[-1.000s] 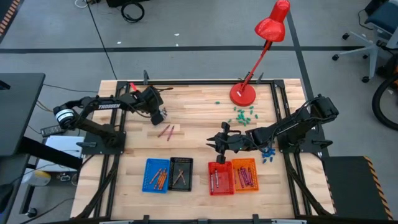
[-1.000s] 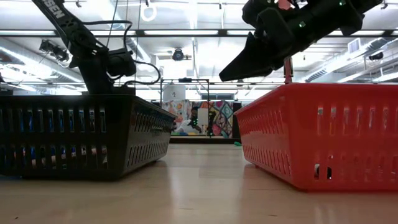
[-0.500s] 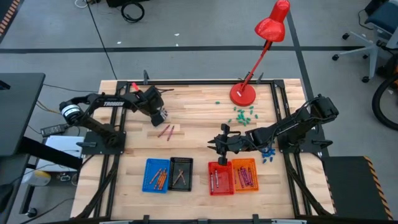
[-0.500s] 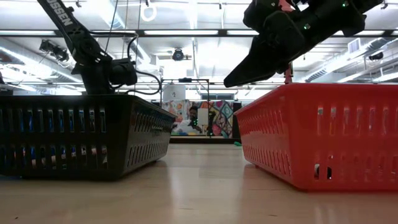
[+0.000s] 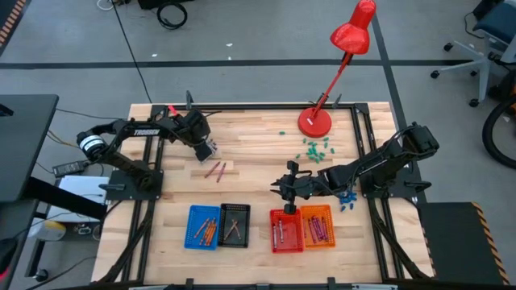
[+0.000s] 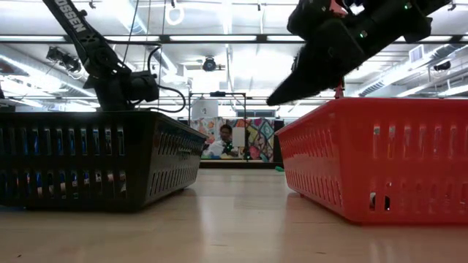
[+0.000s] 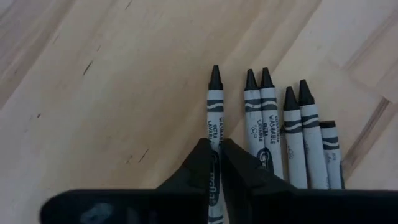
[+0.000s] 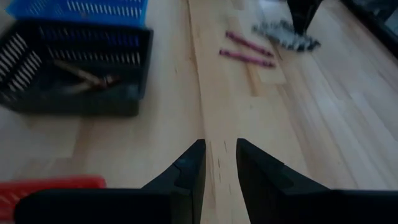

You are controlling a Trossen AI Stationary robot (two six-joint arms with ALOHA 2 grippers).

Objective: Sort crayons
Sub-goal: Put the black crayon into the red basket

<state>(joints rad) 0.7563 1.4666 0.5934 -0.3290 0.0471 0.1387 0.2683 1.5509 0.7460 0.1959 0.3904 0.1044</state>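
We see the left claw [image 7: 216,163] down at the surface [image 5: 258,137] near its far left part, its fingers pinched on a grey crayon [image 7: 214,106] that runs out ahead between the tips, the point showing past them. Just beside that one lie more grey crayons [image 7: 292,137], side by side on the wood with tips pointing the same way, none of them in the grip. From above, the left claw [image 5: 206,149] sits over this little cluster, and two magenta crayons [image 5: 216,171] lie loose on the wood a little nearer the trays. The right claw [image 8: 219,160] hangs above the surface near the red tray [image 5: 285,229], its fingers slightly apart with bare wood showing in the gap and nothing between them; in the low view it hovers over the red tray's [image 6: 380,157] far rim. Along the front stand a blue tray [image 5: 203,226], a black tray [image 5: 234,223], the red one and an orange tray [image 5: 317,225], each with crayons lying in it. A red lamp [image 5: 316,121] stands at the far edge.
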